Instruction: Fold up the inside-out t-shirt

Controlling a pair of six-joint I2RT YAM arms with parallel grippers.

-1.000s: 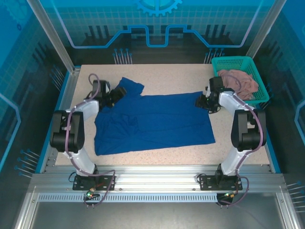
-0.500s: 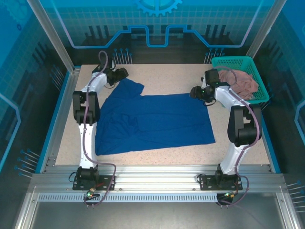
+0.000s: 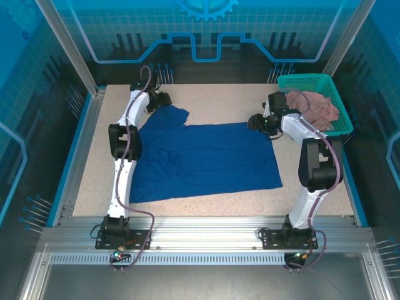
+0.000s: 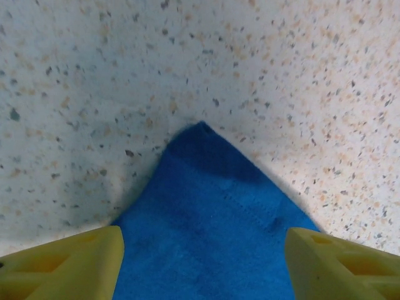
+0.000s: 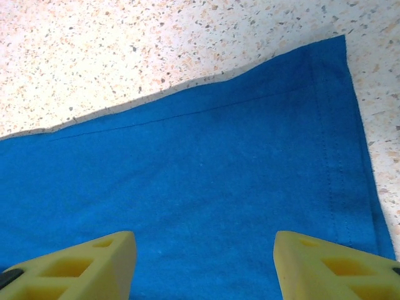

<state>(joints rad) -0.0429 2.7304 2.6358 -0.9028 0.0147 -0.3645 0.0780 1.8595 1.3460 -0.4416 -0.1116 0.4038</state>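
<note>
The inside-out t-shirt (image 3: 200, 159) lies spread flat on the speckled table, royal blue, one sleeve reaching toward the far left. My left gripper (image 3: 165, 101) hovers at that sleeve's far tip. In the left wrist view the left gripper (image 4: 203, 267) is open, its yellow fingertips (image 4: 69, 265) astride the pointed sleeve corner (image 4: 206, 187). My right gripper (image 3: 251, 122) is at the shirt's far right corner. Seen from the right wrist, the right gripper (image 5: 205, 265) is open above the stitched hem corner (image 5: 325, 94), with nothing between its fingers.
A teal basket (image 3: 307, 80) stands at the far right corner of the table, holding a dusty-pink cloth (image 3: 317, 109). Bare tabletop (image 3: 219, 100) lies beyond the shirt. A blue raised edge (image 3: 80, 144) runs along the table's left side.
The left arm has stretched out and carried its gripper from the shirt's left shoulder to the far sleeve tip. The right gripper has shifted slightly left, onto the far right corner.
</note>
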